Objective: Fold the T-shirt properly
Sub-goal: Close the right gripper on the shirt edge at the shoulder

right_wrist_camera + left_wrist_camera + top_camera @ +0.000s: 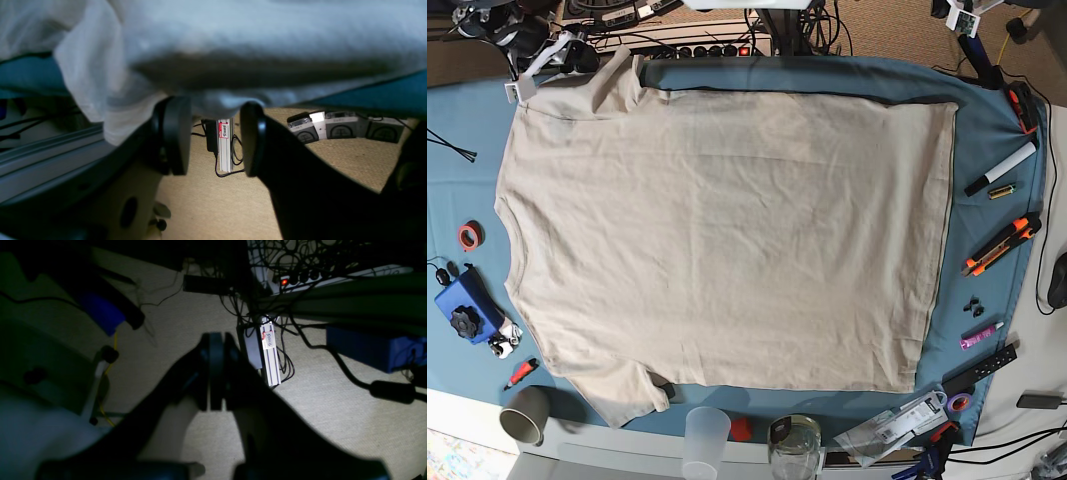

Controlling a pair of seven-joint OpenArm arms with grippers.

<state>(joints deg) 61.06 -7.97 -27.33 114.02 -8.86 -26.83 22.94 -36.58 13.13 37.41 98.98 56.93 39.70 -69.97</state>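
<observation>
The beige T-shirt point(727, 230) lies spread flat on the teal tablecloth point(987, 110), collar side toward the left, hem toward the right. One sleeve point(612, 75) reaches the far edge at top left. In the right wrist view my right gripper point(213, 136) stands open just below a hanging fold of the T-shirt point(220, 100), which dips between the fingertips; the pads point(175, 133) do not press it. My left gripper point(216, 370) is shut on nothing, off the table over the carpet in dim light.
Along the right edge lie a marker point(1002, 168), an orange knife point(999, 245) and a pink pen point(982, 335). A paper cup point(525, 413), a plastic cup point(705, 440) and a jar point(794, 447) stand at the front. A blue box point(465, 305) sits left. Cables and a power strip point(333, 276) are on the floor.
</observation>
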